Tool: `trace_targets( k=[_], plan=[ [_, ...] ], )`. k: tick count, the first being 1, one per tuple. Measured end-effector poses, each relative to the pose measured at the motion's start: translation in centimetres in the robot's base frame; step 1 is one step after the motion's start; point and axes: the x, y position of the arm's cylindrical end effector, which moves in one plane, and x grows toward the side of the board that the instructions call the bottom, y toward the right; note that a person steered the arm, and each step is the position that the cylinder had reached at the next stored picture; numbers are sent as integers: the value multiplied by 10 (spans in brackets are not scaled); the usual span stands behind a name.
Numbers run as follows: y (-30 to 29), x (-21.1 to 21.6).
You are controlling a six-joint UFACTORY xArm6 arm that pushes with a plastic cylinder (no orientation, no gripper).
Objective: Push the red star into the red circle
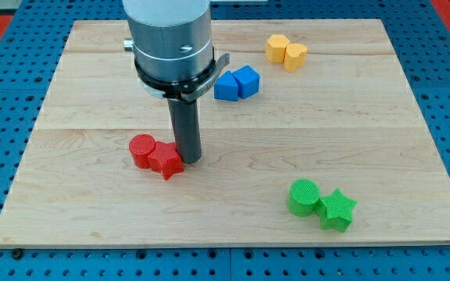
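The red star (166, 161) lies at the lower left of the wooden board (233, 133), touching the red circle (141, 150), which sits just to its upper left. My tip (189, 160) rests on the board right beside the star's right edge, touching or almost touching it. The dark rod rises from there to the grey arm body at the view's top.
A blue pair of blocks (237, 83) lies above the centre. A yellow pair (286, 51) lies near the top right. A green circle (304, 197) and a green star (337, 210) touch each other at the lower right. A blue pegboard surrounds the board.
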Motion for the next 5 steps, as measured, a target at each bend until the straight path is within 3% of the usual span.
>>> trace_targets(
  k=[5],
  plan=[
    [-1,0]
  ],
)
